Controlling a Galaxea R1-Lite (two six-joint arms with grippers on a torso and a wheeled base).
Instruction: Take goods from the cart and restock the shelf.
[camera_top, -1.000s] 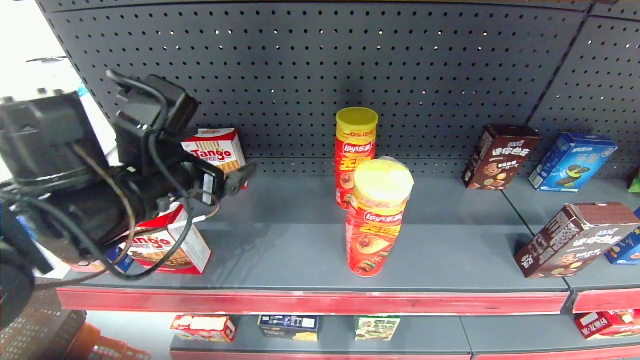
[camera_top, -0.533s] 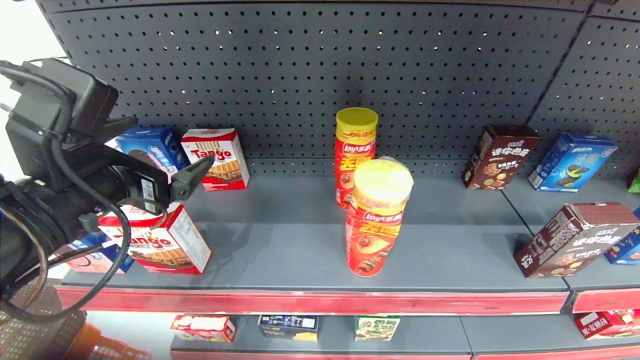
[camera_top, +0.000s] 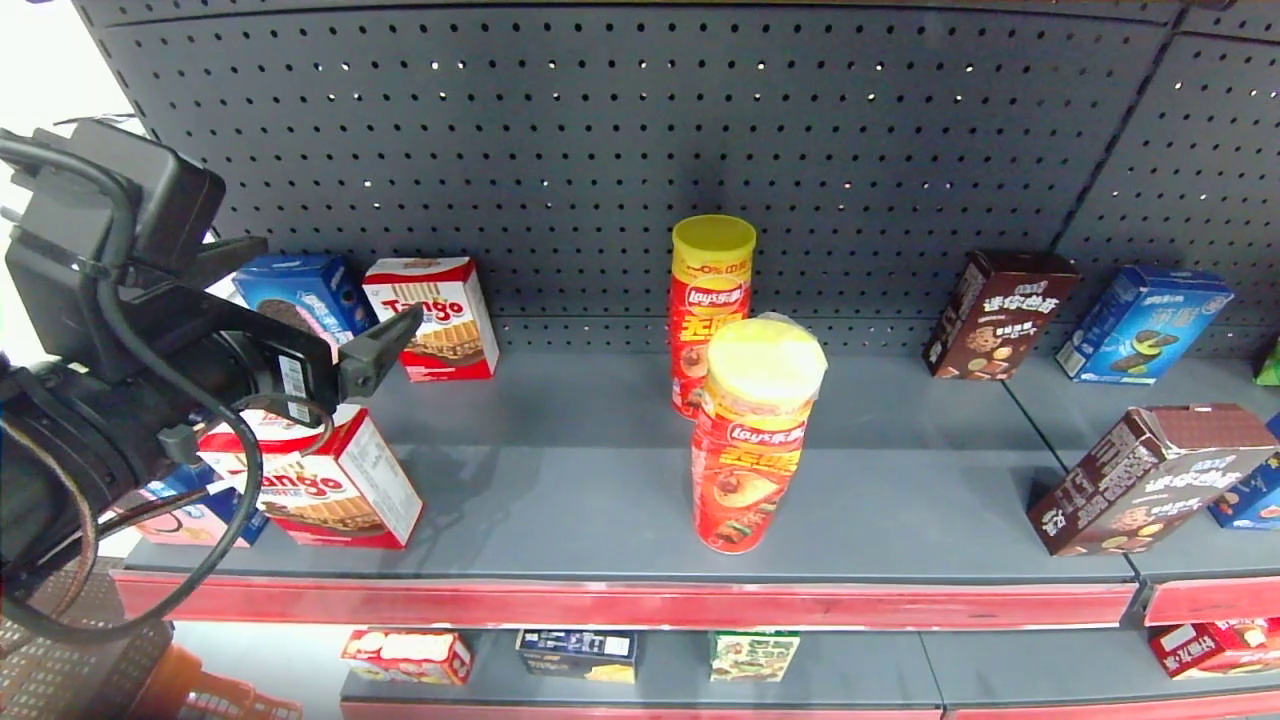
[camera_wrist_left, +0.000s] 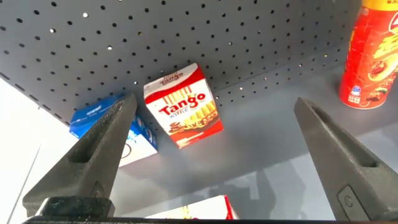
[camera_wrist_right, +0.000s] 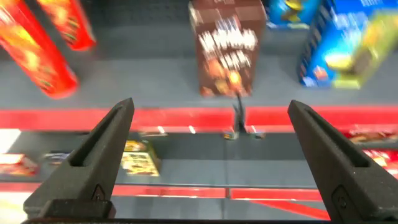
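Observation:
My left gripper (camera_top: 330, 290) hangs open and empty at the shelf's left end, just above and behind the front Tango box (camera_top: 330, 490), which stands near the red shelf edge (camera_top: 620, 600). In the left wrist view the gripper (camera_wrist_left: 216, 104) frames the rear Tango box (camera_wrist_left: 183, 106) and a blue box (camera_wrist_left: 118, 127) against the pegboard, with the front box's top (camera_wrist_left: 199, 208) just below. My right gripper (camera_wrist_right: 211, 107) is open and empty in front of the shelf, facing a brown cookie box (camera_wrist_right: 227, 53).
Two red chip cans (camera_top: 755, 430) (camera_top: 710, 300) stand mid-shelf. Brown boxes (camera_top: 1000, 312) (camera_top: 1140, 480) and a blue box (camera_top: 1145, 320) sit to the right. Bare shelf lies between the Tango boxes and the cans. A lower shelf (camera_top: 650, 690) holds small boxes.
My left arm has drawn back to the left and up, off the front Tango box, uncovering the blue box behind. The box stays where it stood.

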